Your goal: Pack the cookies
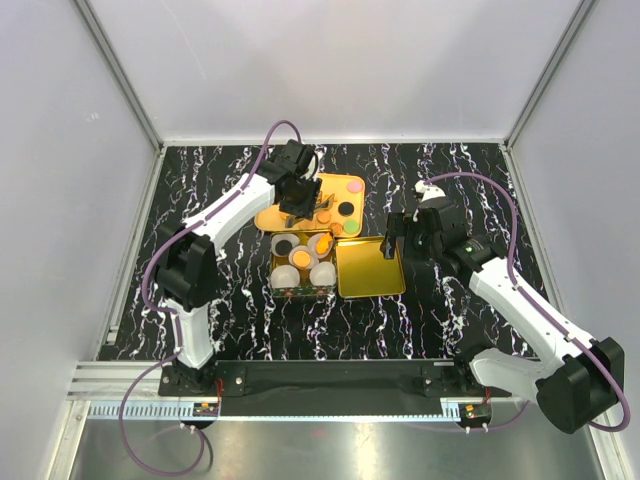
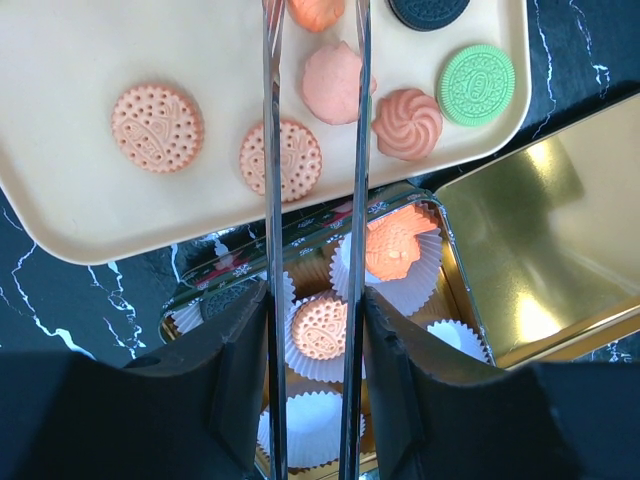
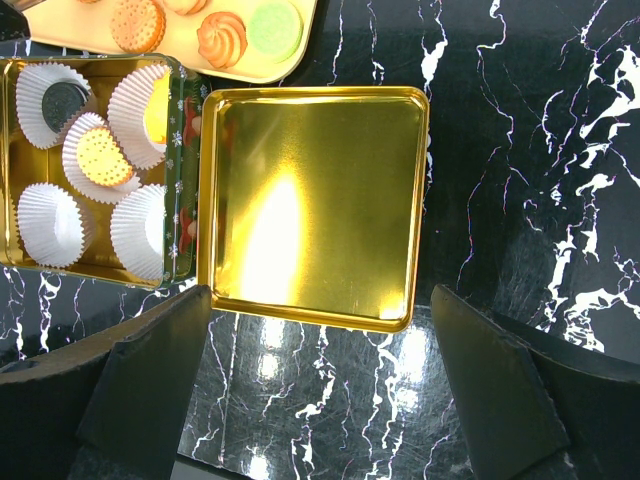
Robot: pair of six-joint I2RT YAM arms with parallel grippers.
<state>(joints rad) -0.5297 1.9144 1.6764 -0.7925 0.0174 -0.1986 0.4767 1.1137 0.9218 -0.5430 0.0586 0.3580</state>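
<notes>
Cookies lie on a cream tray (image 2: 60, 190): two dotted orange ones (image 2: 157, 127), a pink one (image 2: 335, 82), an orange swirl (image 2: 407, 124), a green one (image 2: 476, 84) and a black one (image 2: 428, 10). My left gripper (image 2: 315, 300) is shut on metal tongs (image 2: 270, 200). It hovers over the tray and the open tin (image 1: 300, 290). Another orange cookie (image 2: 315, 10) sits between the blades at the frame's top; their tips are out of view. In the tin, paper cups hold a dotted cookie (image 2: 320, 327), an orange one (image 2: 392, 245) and a black one (image 2: 228, 298). My right gripper (image 3: 320, 400) is open and empty.
The tin's gold lid (image 3: 315, 200) lies upside down right of the tin, just beyond my right gripper. Two white cups (image 3: 50, 222) in the tin are empty. The table (image 1: 450, 190) is black marble with white walls around it.
</notes>
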